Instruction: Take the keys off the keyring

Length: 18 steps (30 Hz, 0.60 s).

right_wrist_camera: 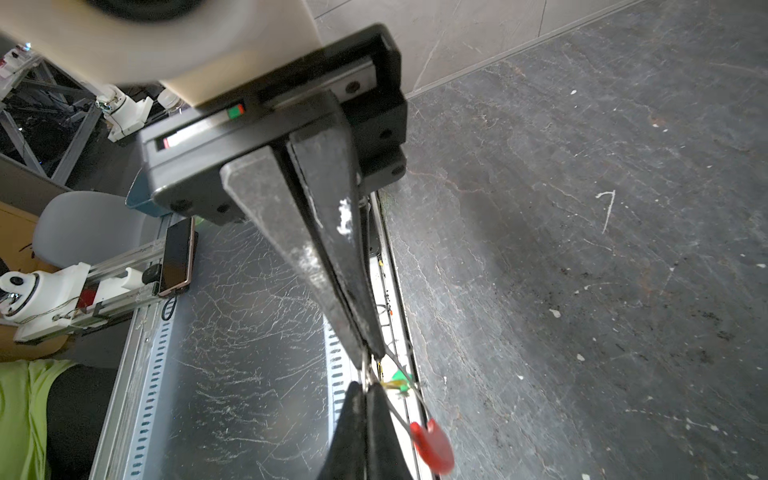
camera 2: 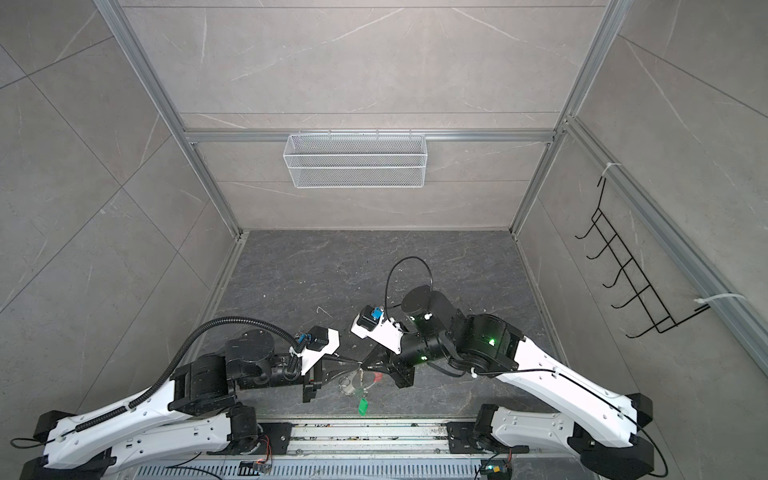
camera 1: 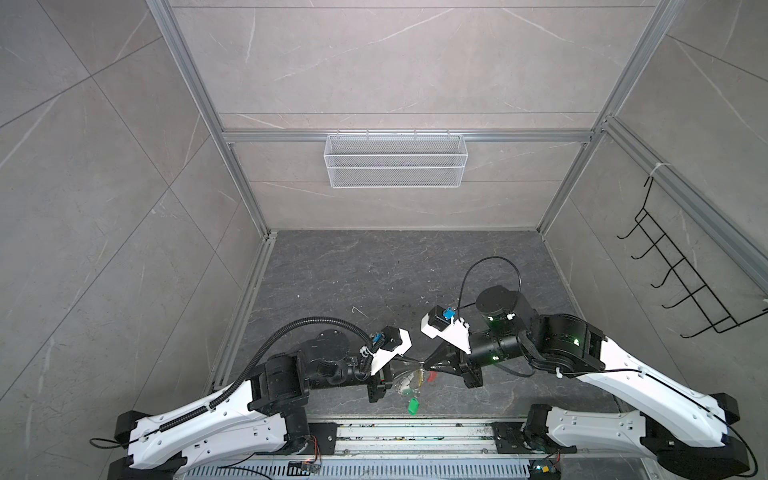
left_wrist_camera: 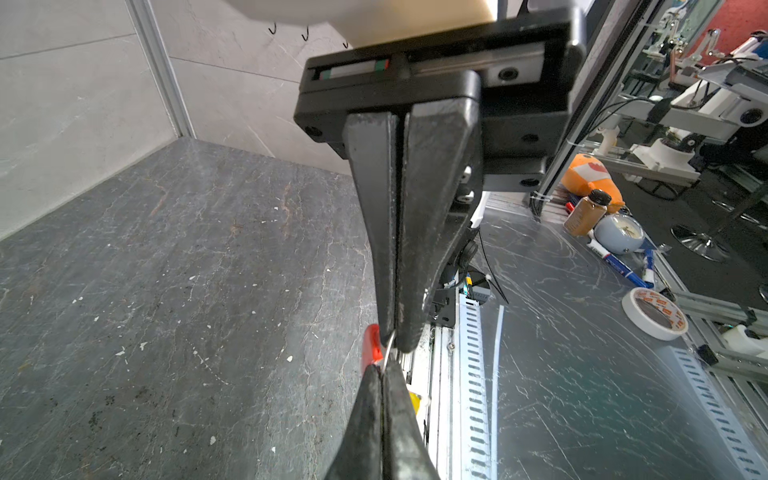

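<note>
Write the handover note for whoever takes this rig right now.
Left gripper: shut on the keyring wire.
Right gripper: shut on the same wire, tip to tip with the left.
Things: keyring near the table's front edge, red sleeve by the tips; green-tagged key and yellow-tagged key both look attached.
Done: ring gripped by both.
Left: slide both keys off.

Even, soft overhead light; sharp top views, blurred, warped wrist-view edges.

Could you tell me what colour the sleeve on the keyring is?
The sleeve is red, clearest in the right wrist view.
</note>
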### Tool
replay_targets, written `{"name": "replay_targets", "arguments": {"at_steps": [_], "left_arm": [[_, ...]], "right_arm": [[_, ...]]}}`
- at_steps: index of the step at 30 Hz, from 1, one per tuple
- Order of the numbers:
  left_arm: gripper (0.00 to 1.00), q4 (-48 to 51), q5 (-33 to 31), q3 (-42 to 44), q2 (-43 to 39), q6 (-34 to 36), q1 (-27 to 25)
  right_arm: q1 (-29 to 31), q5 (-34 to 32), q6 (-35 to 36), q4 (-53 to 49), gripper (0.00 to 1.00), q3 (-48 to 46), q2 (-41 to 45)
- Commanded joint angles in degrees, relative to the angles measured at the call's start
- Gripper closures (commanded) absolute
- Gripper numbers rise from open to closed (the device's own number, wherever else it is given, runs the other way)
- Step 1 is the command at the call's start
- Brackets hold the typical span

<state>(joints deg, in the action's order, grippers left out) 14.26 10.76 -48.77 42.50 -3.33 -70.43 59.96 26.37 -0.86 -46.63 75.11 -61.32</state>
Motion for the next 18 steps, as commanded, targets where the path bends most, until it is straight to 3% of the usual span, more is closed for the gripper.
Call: {"name": "replay_targets", "arguments": {"at_steps": [1,3,5,12,18], "left_arm": [[1.0,-11.7,-0.9,1.7,-1.3,-1.6,-0.2],[1.0,-13.6,-3.7,2.5,-1.8,-1.8,-0.2],[1.0,-14.9,-6.3,3.0,-2.1,-1.9,-0.2],[1.0,-21.1,-15.5,5.2,-2.1,-3.6,-0.3],[1.0,-27.8,-21.6,7.0,-1.4,-4.4,-0.3]], "right_arm": [[0.1,-3.7,-3.6,7.2,0.82,-1.9,2.1],[0.1,-6.3,-4.6,9.5,0.63,-3.4,4.1],[0.1,-9.0,-5.3,11.7,0.56,-5.0,6.6],[0.1,-20.7,-8.4,20.0,0.53,-13.5,16.3],[0.1,-22.4,-10.4,23.6,0.53,-17.7,17.6]]}}
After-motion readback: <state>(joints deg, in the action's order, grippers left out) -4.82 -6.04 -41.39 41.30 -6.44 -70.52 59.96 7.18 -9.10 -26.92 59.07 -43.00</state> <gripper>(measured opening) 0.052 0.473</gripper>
